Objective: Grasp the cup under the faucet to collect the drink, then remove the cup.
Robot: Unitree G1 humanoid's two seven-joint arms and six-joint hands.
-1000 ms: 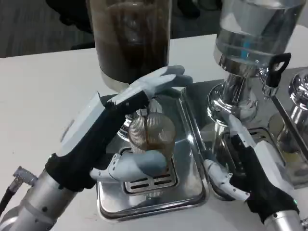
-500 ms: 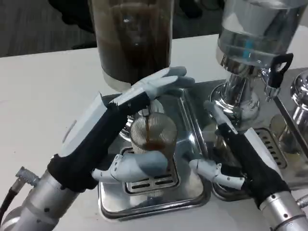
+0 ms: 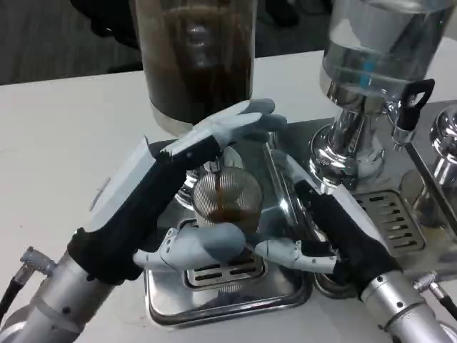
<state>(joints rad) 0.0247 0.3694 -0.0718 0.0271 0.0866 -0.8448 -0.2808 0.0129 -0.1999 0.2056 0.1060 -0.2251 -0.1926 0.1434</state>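
The left hand (image 3: 193,193) is at the dispenser's faucet, above the clear ribbed cup (image 3: 226,200), its pale upper fingers (image 3: 246,121) arching over the far side of the faucet and its thumb curling under the near side, holding the tap open. The cup is standing upright on the shiny steel drip tray (image 3: 285,282), directly under the small metal faucet (image 3: 212,168) of the tall dispenser of dark brown drink (image 3: 194,53), and a shallow pool of brown liquid is sitting in its bottom. The right hand (image 3: 332,229) is lying just beside the cup on its right, fingers spread and holding nothing, its thumb reaching toward the left thumb; whether it is touching the cup cannot be told. Behind it a second dispenser with a clear tank and chrome pedestal (image 3: 371,64) is standing over its own slotted tray (image 3: 391,214). Everything is resting on the white table (image 3: 64,143).
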